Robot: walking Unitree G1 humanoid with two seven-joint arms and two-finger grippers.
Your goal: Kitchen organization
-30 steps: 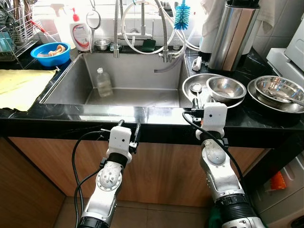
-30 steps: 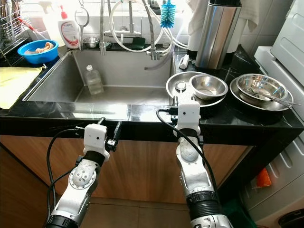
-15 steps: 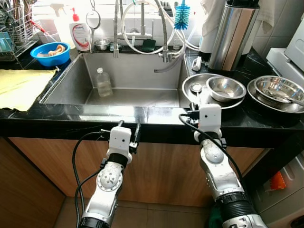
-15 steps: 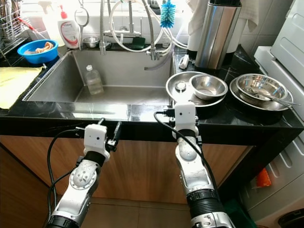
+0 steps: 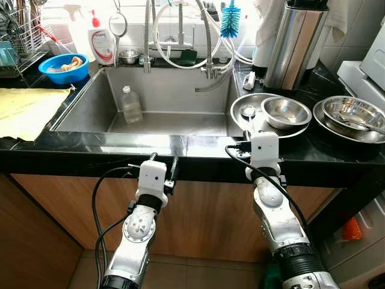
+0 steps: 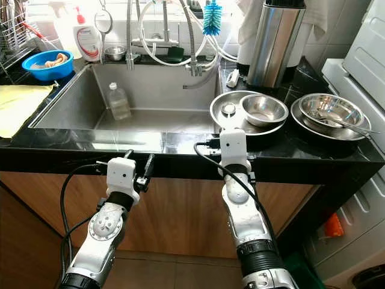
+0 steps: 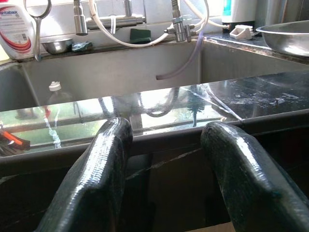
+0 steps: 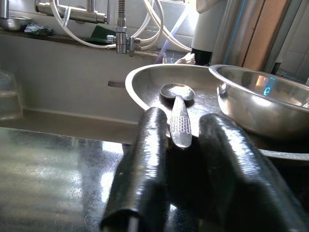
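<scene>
A steel spoon (image 8: pixel 177 92) lies in a wide shallow steel dish (image 5: pixel 237 105) on the black counter, right of the sink (image 5: pixel 168 90). My right gripper (image 5: pixel 248 131) rests at the counter's front edge, pointing into that dish. Its fingers (image 8: pixel 149 154) stand slightly open, and the end of the spoon's handle lies in the gap at their tips; contact is unclear. A smaller steel bowl (image 5: pixel 286 111) sits in the same dish. My left gripper (image 5: pixel 163 159) hangs open and empty just below the counter edge in front of the sink.
A plastic bottle (image 5: pixel 131 103) stands in the sink under the hose tap. Stacked steel bowls (image 5: pixel 352 114) with a utensil are at far right, a tall steel canister (image 5: pixel 295 42) behind. A blue bowl (image 5: pixel 63 66), soap bottle (image 5: pixel 102 39) and yellow cloth (image 5: pixel 24 108) are on the left.
My right wrist has shifted slightly left along the counter edge, lining up with the spoon. The left arm has not moved.
</scene>
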